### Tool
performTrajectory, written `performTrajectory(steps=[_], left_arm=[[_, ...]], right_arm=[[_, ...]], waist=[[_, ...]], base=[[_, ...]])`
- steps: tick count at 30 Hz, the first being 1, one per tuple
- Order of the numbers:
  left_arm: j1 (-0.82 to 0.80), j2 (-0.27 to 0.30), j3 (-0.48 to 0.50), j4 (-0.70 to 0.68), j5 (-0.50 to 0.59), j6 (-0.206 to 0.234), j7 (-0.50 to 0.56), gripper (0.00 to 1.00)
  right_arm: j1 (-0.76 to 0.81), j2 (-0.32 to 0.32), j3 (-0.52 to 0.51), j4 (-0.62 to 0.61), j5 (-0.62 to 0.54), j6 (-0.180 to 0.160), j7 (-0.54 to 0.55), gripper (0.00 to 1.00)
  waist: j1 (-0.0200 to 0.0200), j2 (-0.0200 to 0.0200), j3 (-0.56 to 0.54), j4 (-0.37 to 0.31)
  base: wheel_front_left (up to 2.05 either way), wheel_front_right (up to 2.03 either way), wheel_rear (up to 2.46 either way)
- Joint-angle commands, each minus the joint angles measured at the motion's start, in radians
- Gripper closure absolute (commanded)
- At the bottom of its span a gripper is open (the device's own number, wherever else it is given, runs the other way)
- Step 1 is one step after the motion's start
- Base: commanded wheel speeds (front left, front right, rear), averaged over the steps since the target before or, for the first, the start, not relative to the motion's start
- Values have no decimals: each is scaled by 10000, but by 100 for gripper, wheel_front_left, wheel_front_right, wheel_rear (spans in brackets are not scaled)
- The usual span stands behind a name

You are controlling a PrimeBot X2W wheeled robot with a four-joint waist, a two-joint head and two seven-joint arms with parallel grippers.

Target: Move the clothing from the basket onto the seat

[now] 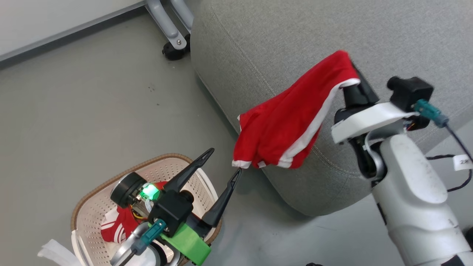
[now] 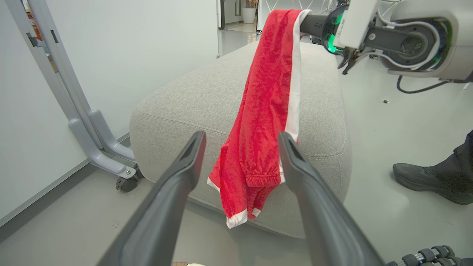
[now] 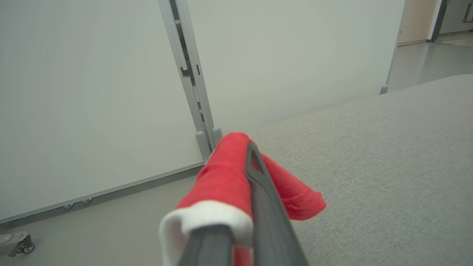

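Red shorts [image 1: 292, 122] with white hem trim hang from my right gripper [image 1: 353, 79], which is shut on their top end above the grey seat [image 1: 281, 40]. The shorts [image 2: 264, 122] dangle down the seat's [image 2: 192, 99] near side. In the right wrist view the red fabric [image 3: 221, 177] drapes over the closed fingers [image 3: 264, 207], with the seat [image 3: 388, 147] beyond. My left gripper [image 1: 224, 160] stands open above the basket [image 1: 92, 207], its fingertips just below the shorts' hem, holding nothing. A red-and-white top [image 1: 118, 225] lies in the basket, partly hidden by my left wrist.
A wheeled grey stand [image 1: 173, 33] and white panel wall [image 2: 111, 55] border the seat's far-left side. A person's dark shoe [image 2: 428, 181] rests on the floor beside the seat. A black cable [image 1: 460, 177] trails at the right.
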Motion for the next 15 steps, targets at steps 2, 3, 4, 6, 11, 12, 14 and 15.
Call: performTrajectory(steps=[2, 3, 4, 6, 11, 12, 14, 15], left_arm=[[-384, 162, 5, -95, 127, -64, 41, 0], [-485, 178, -13, -150, 149, -67, 49, 0], [-605, 217, -21, -198, 174, -75, 63, 0], [-788, 272, -58, -250, 194, -90, 102, 0], [-1371, 395, -279, -331, 259, -155, 109, 0], [-1465, 413, -292, -345, 277, -159, 90, 0], [-1667, 433, -322, -359, 299, -161, 50, 0], [-1770, 426, -326, -358, 308, -161, 58, 0]], right_arm=[[-658, -298, -664, -191, -112, 1, -62, 100], [-879, -437, -920, -246, -125, 1, -58, 100], [-1170, -604, -1212, -302, -171, 1, -30, 100], [-1642, -864, -1660, -390, -153, 1, 44, 100], [-3162, -1837, -3137, -630, -75, 1, 316, 100], [-3391, -1959, -3317, -637, -73, 1, 366, 100], [-3794, -2275, -3715, -615, -178, 1, 484, 100], [-4031, -2488, -3943, -606, -247, 1, 553, 100]], waist=[[-1, -1, 825, 160], [-1, -1, 954, 249], [-1, -1, 1101, 348], [-1, -1, 1336, 526], [-1, -1, 2099, 1162], [-1, -1, 2229, 1257], [-1, -1, 2523, 1488], [-1, -1, 2686, 1631]], base=[[0, 0, 0], [0, 0, 0], [0, 0, 0], [0, 0, 0], [0, 0, 0], [0, 0, 0], [0, 0, 0], [0, 0, 0]])
